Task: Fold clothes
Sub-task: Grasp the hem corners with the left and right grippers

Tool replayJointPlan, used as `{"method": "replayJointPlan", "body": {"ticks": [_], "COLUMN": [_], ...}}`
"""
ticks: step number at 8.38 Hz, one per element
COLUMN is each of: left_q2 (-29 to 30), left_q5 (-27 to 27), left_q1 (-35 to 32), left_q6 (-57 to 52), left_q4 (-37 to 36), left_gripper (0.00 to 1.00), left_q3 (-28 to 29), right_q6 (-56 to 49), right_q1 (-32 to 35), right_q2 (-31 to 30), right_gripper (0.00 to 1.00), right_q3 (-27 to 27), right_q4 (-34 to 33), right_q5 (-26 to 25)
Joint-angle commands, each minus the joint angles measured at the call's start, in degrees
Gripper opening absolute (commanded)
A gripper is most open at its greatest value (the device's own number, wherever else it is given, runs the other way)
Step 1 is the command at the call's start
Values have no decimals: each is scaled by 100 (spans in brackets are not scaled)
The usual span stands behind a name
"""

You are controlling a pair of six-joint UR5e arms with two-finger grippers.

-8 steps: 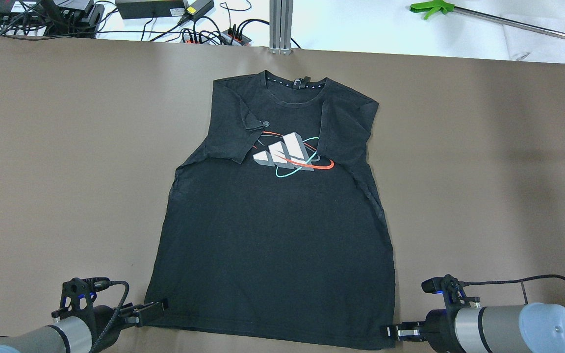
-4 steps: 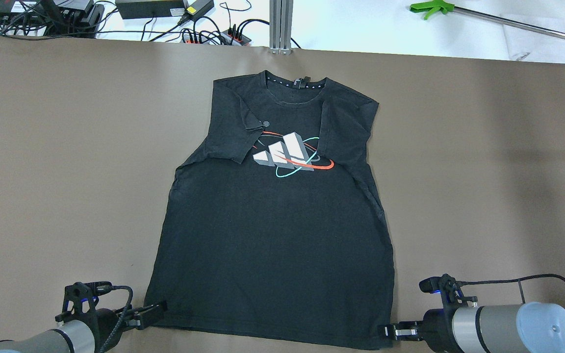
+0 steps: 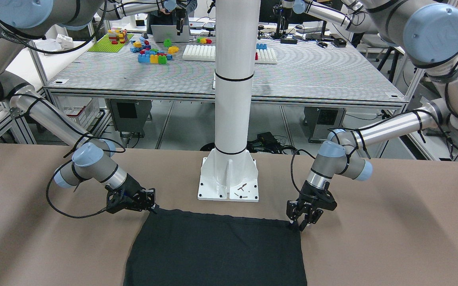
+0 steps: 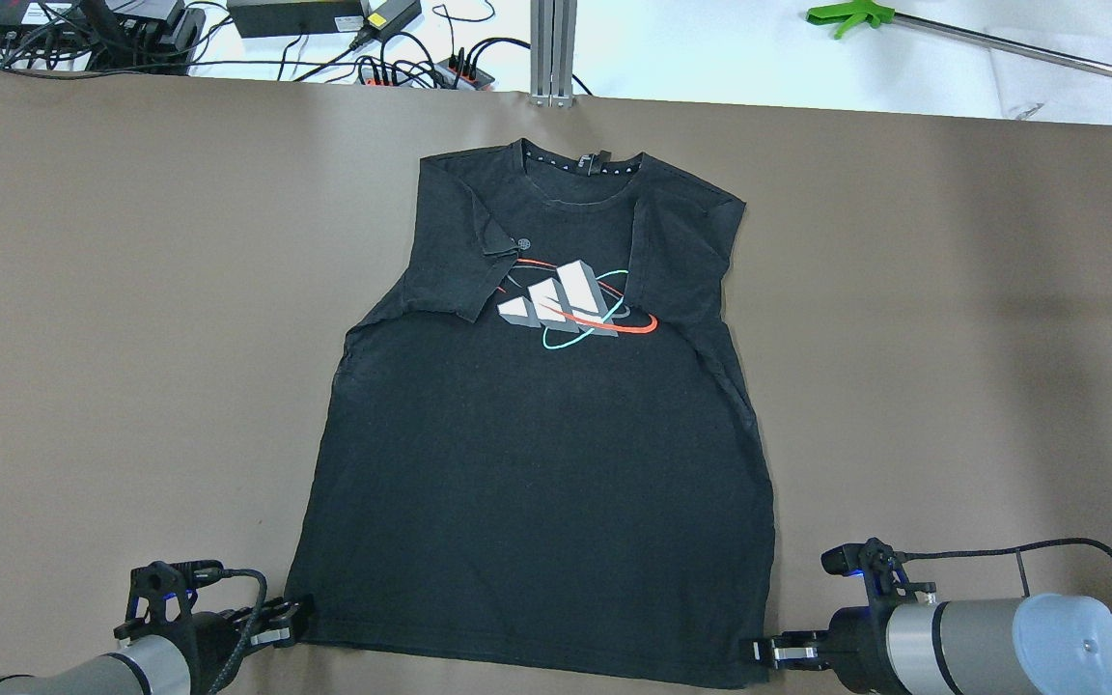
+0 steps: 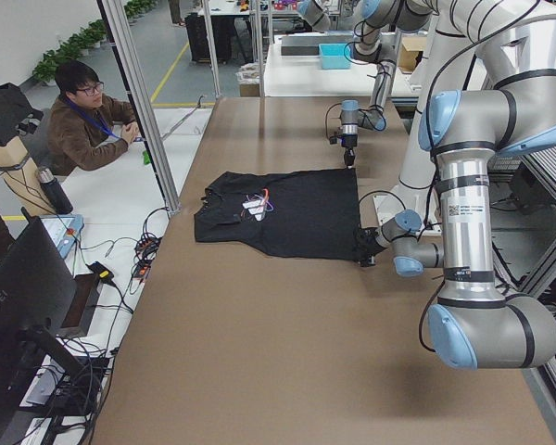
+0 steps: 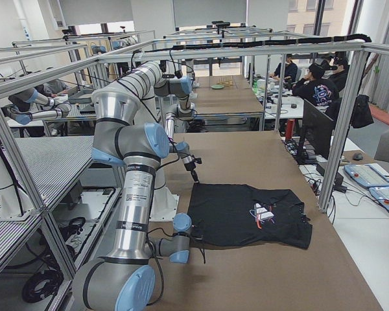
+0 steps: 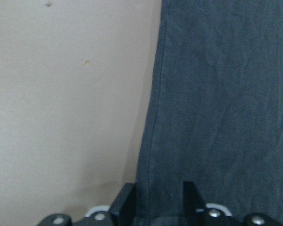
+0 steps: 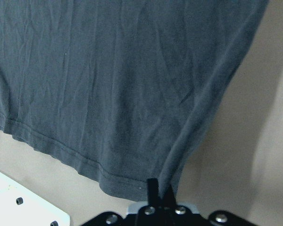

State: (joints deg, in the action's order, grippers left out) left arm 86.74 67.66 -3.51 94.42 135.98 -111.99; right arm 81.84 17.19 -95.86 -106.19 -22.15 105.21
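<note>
At the desk's (image 4: pixel 952 338) near edge, both arms lie low at the two corners of the shirt's (image 4: pixel 537 463) hem (image 4: pixel 517 654). The right fingers (image 4: pixel 776 653) are pressed together on their corner, and a small ridge of cloth runs up into them. The left fingers (image 4: pixel 288 618) stand apart with the other corner between them; they do not grip it yet. Farther out, the shirt lies flat and face up. Both sleeves (image 4: pixel 455 256) are turned in over the chest beside the print (image 4: pixel 570 304), and the collar (image 4: pixel 583 164) is at the far side.

The step in hand seems to be taking both hem corners, so that the lower half can go over toward the collar. To do it well, the left fingers should probably close on both layers, with the seam well inside the pinch, before any lifting. Then both arms should rise together at one height and keep the hem taut. Otherwise the thin cloth will likely sag in the middle or drag the sleeves open.
</note>
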Motion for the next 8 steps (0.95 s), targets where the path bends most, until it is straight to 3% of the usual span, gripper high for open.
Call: {"method": "replayJointPlan", "body": {"ticks": [1,3,5,6,8], "left_q2": [27,27,-17,-78,-455], "left_q5": [-95,-69,-16,237,1507], "left_q1": [105,105,88,36,-777], "left_q6": [-11,-11,-11,-89,-116], "left_q4": [-28,-28,-19,-19,7], "left_gripper": [0,0,0,0,0], "left_q3": [-16,-121,-488,-865,-1464], "right_q6": [-2,-2,7,-2,-11], "right_q1": [13,74,432,922,1837], "right_q2": [6,6,-3,-12,-47], "right_gripper": [0,0,0,0,0], "right_q3": [-7,-7,-51,-138,-296], "right_q4": [0,0,9,9,9], "right_q5": [0,87,559,1172,2472]}}
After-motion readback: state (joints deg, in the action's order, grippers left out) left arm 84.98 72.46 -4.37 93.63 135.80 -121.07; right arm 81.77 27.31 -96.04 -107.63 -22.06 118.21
